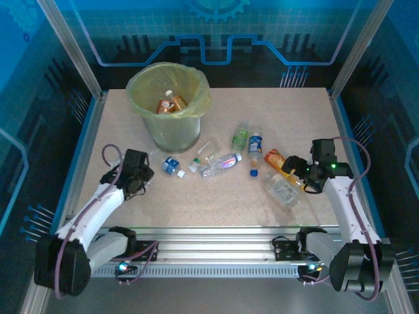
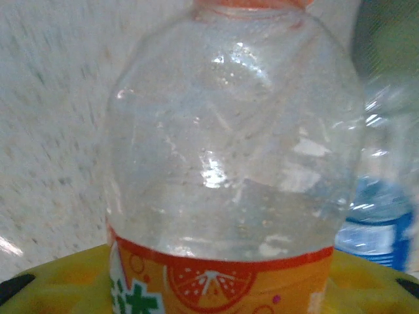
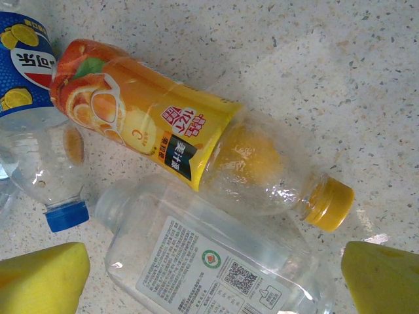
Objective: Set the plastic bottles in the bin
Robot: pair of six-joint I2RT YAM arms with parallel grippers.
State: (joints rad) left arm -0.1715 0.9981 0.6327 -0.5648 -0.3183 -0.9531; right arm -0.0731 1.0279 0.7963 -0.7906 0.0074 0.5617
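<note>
A clear plastic bottle (image 2: 229,150) with an orange label and orange cap sits deep between my left gripper's (image 2: 220,294) yellow fingers, which are shut on it. In the top view the left gripper (image 1: 141,171) is low over the table, just in front of the bin (image 1: 134,91). The bin holds orange-labelled bottles (image 1: 171,103). My right gripper (image 3: 209,281) hangs open over a clear white-labelled bottle (image 3: 216,261) and a yellow-capped orange juice bottle (image 3: 196,150). Seen from above, the right gripper (image 1: 294,171) is beside those two bottles (image 1: 283,190).
Several more bottles lie loose mid-table: a blue-labelled one (image 1: 171,165), clear ones (image 1: 221,163), a green one (image 1: 239,137) and a blue-capped one (image 1: 255,145). A blue-labelled bottle (image 2: 380,222) lies right of the held one. Metal frame posts (image 1: 91,72) border the table.
</note>
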